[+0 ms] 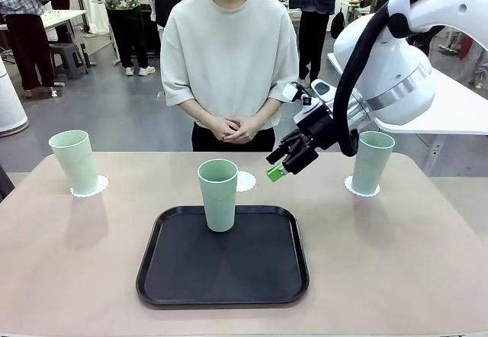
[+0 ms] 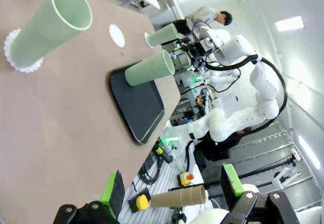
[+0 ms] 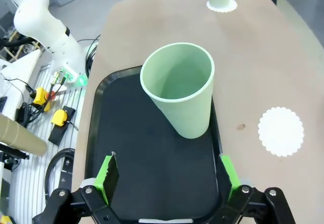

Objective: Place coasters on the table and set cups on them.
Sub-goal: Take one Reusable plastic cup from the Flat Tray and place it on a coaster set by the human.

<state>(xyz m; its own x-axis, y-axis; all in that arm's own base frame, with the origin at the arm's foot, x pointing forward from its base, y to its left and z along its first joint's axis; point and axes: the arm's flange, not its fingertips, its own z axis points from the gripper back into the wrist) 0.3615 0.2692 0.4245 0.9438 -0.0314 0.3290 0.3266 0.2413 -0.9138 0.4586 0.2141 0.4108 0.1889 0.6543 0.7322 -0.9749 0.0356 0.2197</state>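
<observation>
Three mint-green cups stand in the front view. The left cup (image 1: 75,162) is on a coaster (image 1: 89,187), and the right cup (image 1: 372,162) is on another coaster (image 1: 361,188). The middle cup (image 1: 218,194) stands upright on the black tray (image 1: 223,276). Behind it a third coaster (image 1: 245,181) lies bare on the table (image 1: 396,261). My right gripper (image 1: 284,162) hangs open above the tray's far right corner. In the right wrist view, its gripper (image 3: 167,176) has the tray cup (image 3: 179,87) ahead of it and the bare coaster (image 3: 281,131) to the right. My left gripper (image 2: 171,176) is open with nothing in it, off the table's edge.
A person stands at the far side with hands (image 1: 235,129) clasped, off the table. A white table (image 1: 457,108) is behind my right arm. In the left wrist view, the near cup (image 2: 48,24) lies up left, with the tray (image 2: 139,102) beyond it.
</observation>
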